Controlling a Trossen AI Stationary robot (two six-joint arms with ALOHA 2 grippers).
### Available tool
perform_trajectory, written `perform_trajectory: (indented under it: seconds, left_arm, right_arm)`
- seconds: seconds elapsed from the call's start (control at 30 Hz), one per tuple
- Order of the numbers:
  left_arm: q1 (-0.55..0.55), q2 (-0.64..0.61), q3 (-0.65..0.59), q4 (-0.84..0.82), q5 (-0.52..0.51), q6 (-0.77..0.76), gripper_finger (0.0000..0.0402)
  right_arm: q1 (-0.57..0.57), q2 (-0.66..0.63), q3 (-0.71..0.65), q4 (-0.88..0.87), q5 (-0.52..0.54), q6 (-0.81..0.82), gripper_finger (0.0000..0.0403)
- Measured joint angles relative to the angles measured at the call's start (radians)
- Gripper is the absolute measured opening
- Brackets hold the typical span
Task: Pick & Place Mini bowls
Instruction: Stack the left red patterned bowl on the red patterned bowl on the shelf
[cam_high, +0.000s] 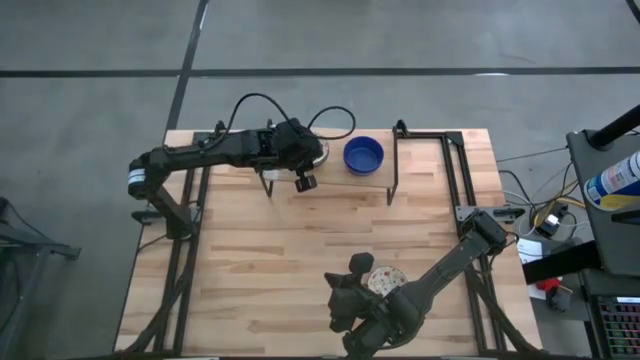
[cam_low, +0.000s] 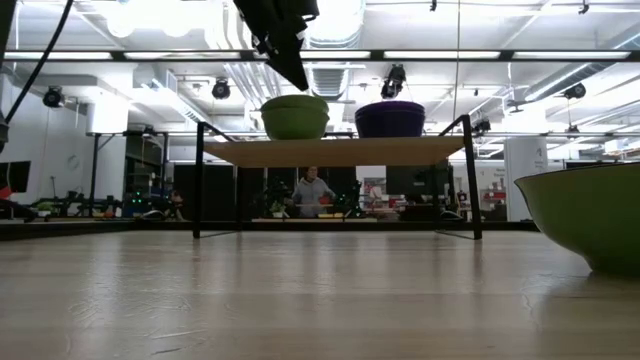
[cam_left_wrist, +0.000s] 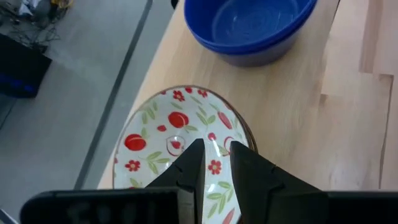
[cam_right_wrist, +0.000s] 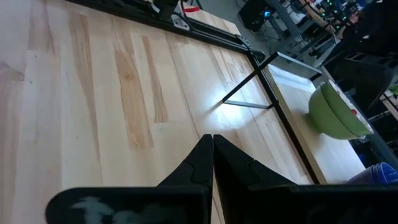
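A raised wooden shelf (cam_high: 420, 180) stands at the table's far side. On it sit a cream bowl with a red flower pattern inside and a green outside (cam_left_wrist: 180, 143) (cam_low: 295, 117) and, to its right, a blue bowl (cam_high: 363, 155) (cam_left_wrist: 252, 28). My left gripper (cam_left_wrist: 216, 149) hovers just above the patterned bowl, pointing down, fingers narrowly open; the low view shows it clear of the rim. Another patterned bowl (cam_high: 386, 280) (cam_low: 590, 220) rests on the table near the near edge. My right gripper (cam_right_wrist: 212, 140) is shut, just left of that bowl, touching nothing.
The shelf has thin black metal legs (cam_high: 392, 165) (cam_low: 198, 180) with free room under it. Bare wooden tabletop (cam_high: 300, 240) lies between the shelf and the near bowl. Black frame rails (cam_high: 462, 180) run along the table's sides. A person (cam_low: 312, 192) sits far behind the table.
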Motion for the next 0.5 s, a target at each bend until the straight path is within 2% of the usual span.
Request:
perform_trajectory:
  seconds: [0.5]
  left_arm:
    - [-0.003, 0.0, -0.062, 0.022, -0.022, 0.014, 0.0071]
  right_arm:
    - [0.0, 0.0, 0.0, 0.0, 0.0, 0.002, 0.0008]
